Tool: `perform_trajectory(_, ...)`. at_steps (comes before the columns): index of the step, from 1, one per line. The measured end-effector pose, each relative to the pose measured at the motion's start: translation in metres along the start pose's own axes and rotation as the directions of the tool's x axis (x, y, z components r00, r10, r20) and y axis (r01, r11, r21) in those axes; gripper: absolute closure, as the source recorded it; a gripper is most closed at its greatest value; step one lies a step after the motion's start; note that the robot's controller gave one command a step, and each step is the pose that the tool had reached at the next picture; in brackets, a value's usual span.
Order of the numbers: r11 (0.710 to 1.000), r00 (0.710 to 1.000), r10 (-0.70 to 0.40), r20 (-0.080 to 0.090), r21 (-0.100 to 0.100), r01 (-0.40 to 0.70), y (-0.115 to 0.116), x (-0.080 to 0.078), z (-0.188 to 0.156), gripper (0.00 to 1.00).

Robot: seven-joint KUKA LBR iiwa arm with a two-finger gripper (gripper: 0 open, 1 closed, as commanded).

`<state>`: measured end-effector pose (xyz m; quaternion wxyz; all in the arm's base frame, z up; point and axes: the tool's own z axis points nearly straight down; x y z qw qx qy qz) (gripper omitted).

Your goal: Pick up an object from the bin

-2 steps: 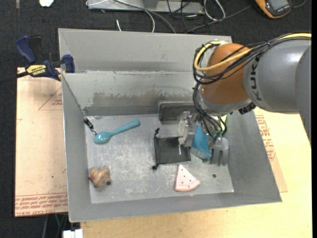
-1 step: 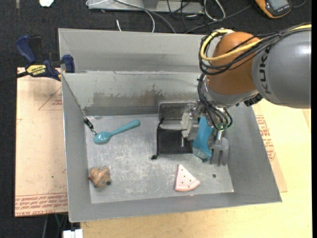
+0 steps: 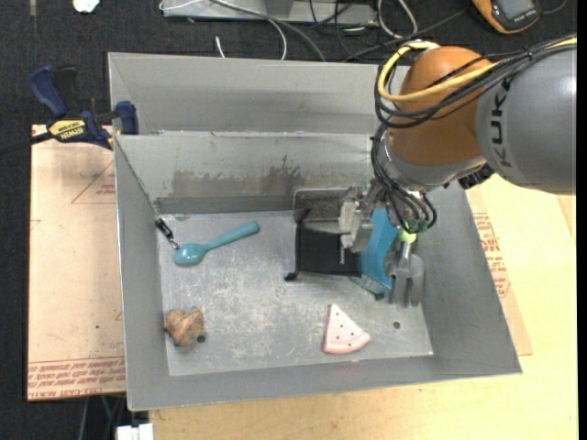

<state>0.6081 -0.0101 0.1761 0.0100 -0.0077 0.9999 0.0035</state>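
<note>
- A blue slab-like thing [image 3: 376, 244] stands on edge at the right of the grey metal bin [image 3: 138, 246], directly under the claw [image 3: 379, 257] of the KUKA arm and close against it.
- Whether the claw is clenched on it or released cannot be told from this angle; the wrist and its cables cover the contact.
- By its straight edges, the blue thing is judged stiff and light, probably smooth plastic that could slip. The two broad faces, taken across the thin way near the middle, look the surest hold.
- Touching the claw's left side as the camera sees it lies a flat black thing [image 3: 321, 248], low against the floor and likely hard to get under.
- Just below the claw toward the near wall rests a pink wedge like a watermelon slice [image 3: 346, 331].
- Well apart to the claw's left lies a teal spoon [image 3: 216, 243], and farther off in the near left corner sits a brown lumpy thing [image 3: 185, 326], possibly soft.
</note>
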Motion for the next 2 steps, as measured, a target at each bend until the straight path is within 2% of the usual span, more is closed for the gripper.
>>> perform_trajectory(2,1.000,1.000,0.000,0.005,0.000,0.000,0.000,-0.002,-0.044,1.00)
